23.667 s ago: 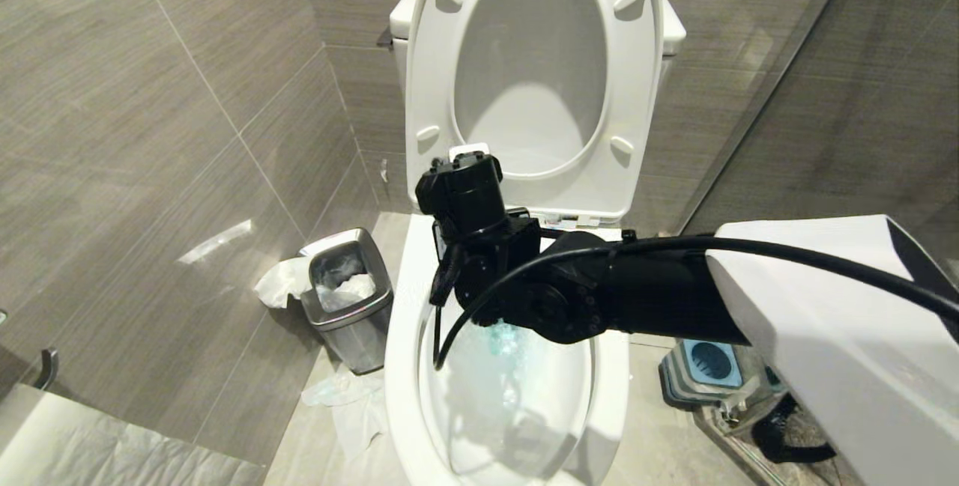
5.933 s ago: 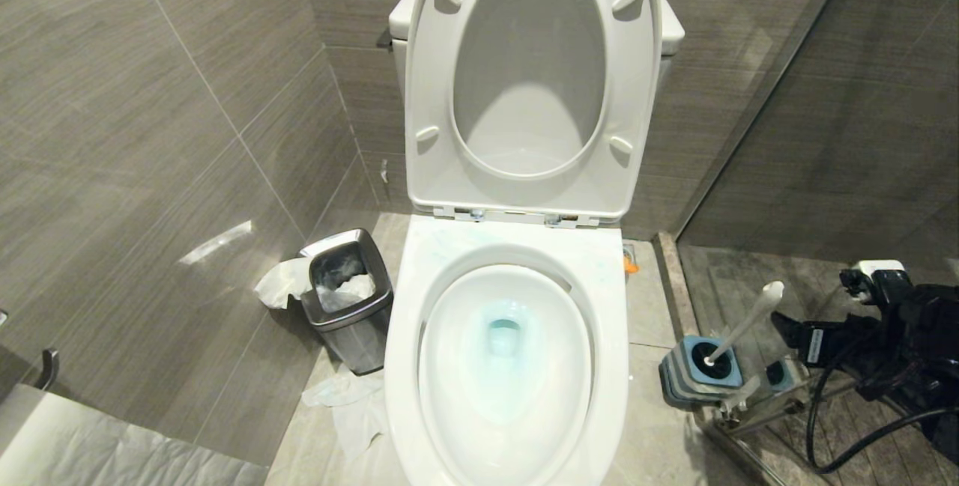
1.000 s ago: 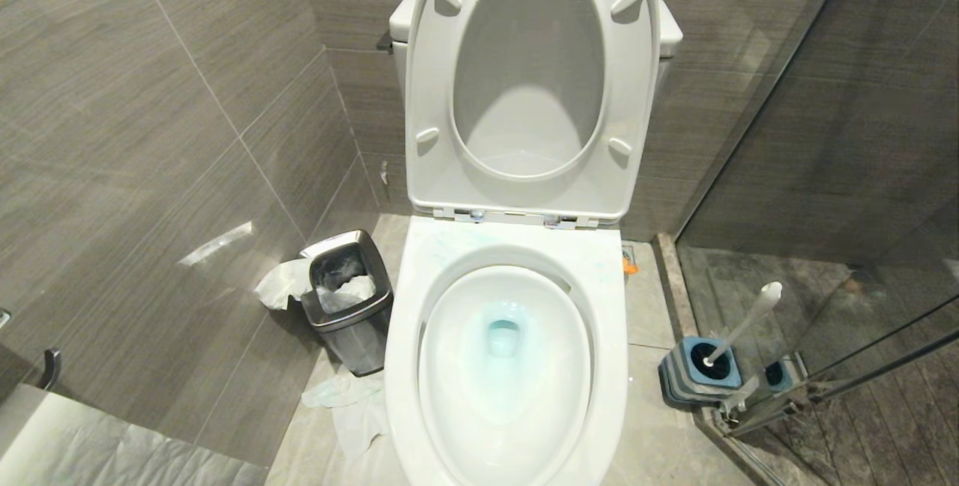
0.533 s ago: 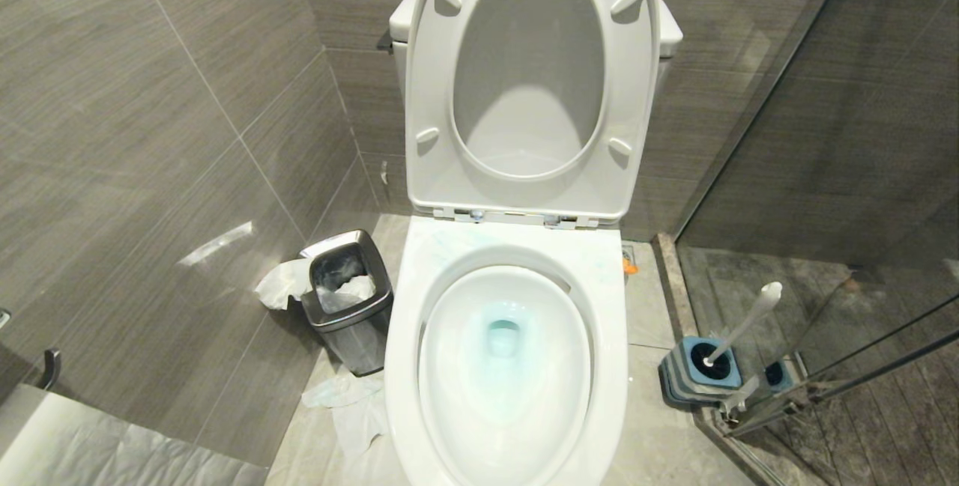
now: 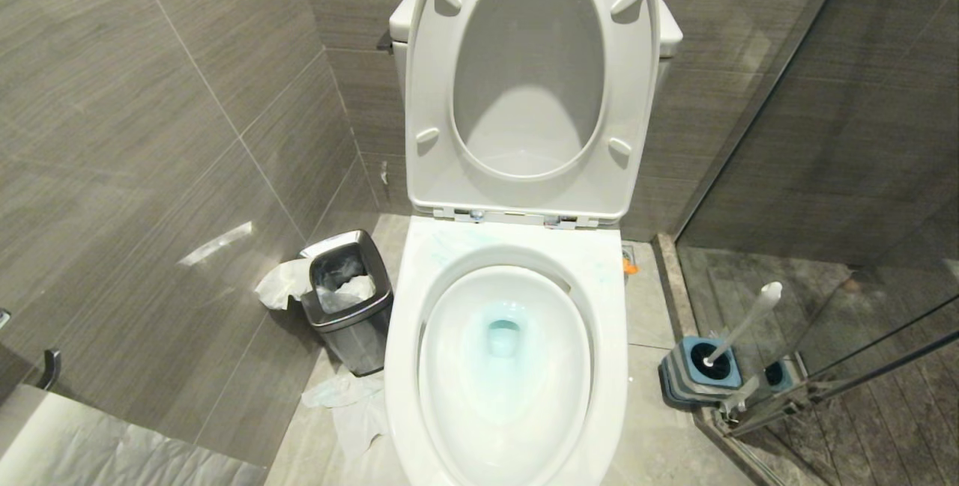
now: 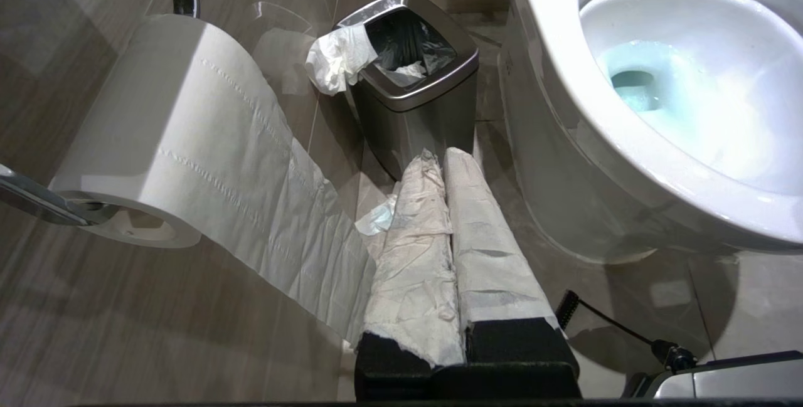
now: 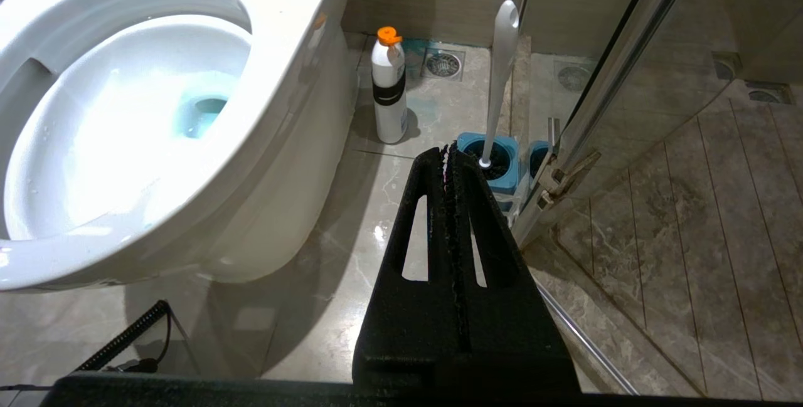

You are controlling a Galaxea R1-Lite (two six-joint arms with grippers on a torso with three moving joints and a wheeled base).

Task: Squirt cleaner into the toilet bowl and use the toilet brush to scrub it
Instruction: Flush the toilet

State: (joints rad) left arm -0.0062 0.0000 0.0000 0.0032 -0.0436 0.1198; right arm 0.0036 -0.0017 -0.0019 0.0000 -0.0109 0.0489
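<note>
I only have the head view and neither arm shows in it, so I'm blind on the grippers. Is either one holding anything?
Observer: No. The right gripper is shut and empty, hanging over the floor short of the brush.
Operator: And the left one?
Observer: The left gripper is shut too, its fingers wrapped in white paper, pointing toward the bin.
Operator: Is there a cleaner bottle? I see only something orange beside the toilet.
Observer: Yes, a white bottle with an orange cap stands upright on the floor between the toilet and the brush holder.
</note>
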